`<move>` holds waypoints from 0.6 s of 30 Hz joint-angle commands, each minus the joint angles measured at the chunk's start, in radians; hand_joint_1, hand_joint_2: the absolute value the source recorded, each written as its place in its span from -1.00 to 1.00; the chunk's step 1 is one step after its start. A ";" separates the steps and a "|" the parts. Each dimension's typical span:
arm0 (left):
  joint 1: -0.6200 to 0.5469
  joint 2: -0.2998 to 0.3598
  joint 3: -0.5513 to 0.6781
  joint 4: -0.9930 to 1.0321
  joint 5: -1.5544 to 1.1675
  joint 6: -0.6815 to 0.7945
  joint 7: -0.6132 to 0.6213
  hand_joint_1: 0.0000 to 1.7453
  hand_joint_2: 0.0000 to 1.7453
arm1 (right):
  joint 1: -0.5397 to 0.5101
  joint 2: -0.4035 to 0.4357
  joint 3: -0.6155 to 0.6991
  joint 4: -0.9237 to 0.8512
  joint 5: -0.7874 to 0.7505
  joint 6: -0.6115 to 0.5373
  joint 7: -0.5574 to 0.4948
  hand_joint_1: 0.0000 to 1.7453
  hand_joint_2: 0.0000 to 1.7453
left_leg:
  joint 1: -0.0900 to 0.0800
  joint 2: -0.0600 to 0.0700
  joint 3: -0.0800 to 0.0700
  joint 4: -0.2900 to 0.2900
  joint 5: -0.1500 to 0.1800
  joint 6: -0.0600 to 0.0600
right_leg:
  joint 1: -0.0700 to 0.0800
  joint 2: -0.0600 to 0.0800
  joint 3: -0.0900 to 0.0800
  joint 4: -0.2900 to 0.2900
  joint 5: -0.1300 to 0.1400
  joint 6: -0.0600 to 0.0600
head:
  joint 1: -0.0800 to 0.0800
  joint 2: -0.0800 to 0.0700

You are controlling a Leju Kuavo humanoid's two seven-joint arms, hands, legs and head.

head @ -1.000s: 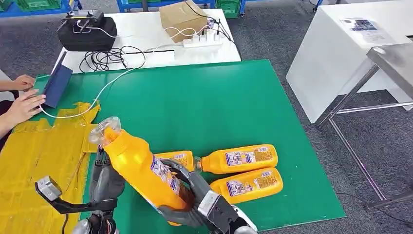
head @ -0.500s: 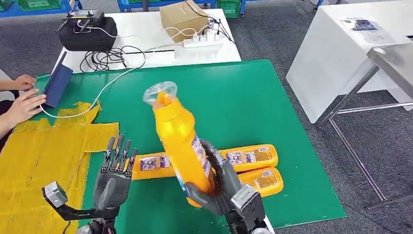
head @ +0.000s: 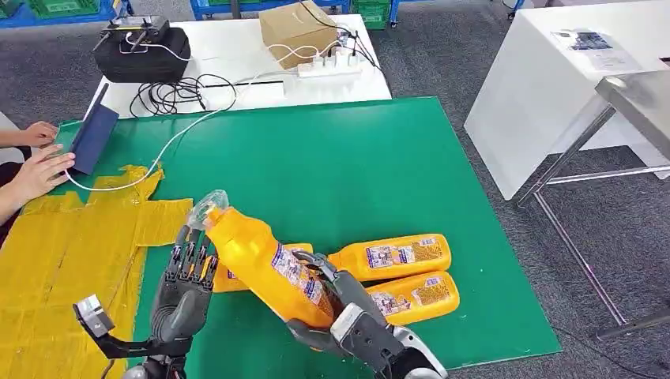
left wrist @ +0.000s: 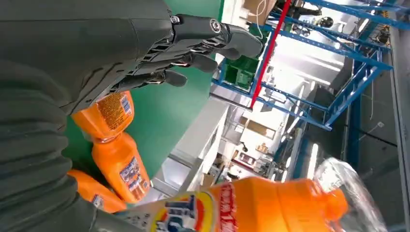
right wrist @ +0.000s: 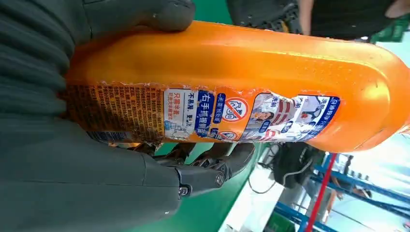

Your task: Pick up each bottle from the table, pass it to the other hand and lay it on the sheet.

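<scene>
As the right hand (head: 336,304) swings its orange detergent bottle (head: 265,260) back down and leftward from half a second ago, the clear cap now tips right at the left hand (head: 186,276), whose fingers stand spread and empty — handover looks imminent. Count: one bottle aloft, three lying bottles (head: 387,257) on the green mat (head: 332,158), one yellow sheet (head: 63,245) waiting.

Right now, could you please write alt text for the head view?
The right hand holds an orange bottle tilted toward the open left hand, above a green mat; three more bottles lie behind, a yellow sheet left.
</scene>
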 commanded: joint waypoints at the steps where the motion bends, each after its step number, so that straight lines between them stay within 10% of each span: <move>1: -0.030 0.004 0.009 0.050 -0.007 0.003 0.000 -1.00 1.00 | -0.052 -0.030 0.035 0.090 0.001 0.001 0.002 1.00 1.00 | -0.001 -0.002 0.003 -0.002 0.000 0.002 | -0.001 0.000 0.002 -0.001 0.000 -0.001 | 0.000 0.000; 18: -0.087 0.053 -0.120 0.126 -0.083 -0.038 -0.034 -1.00 1.00 | -0.317 -0.026 0.311 0.335 0.048 0.075 0.098 1.00 1.00 | -0.002 -0.001 0.005 -0.003 0.001 0.003 | -0.002 0.001 0.004 -0.001 0.001 -0.002 | 0.000 0.000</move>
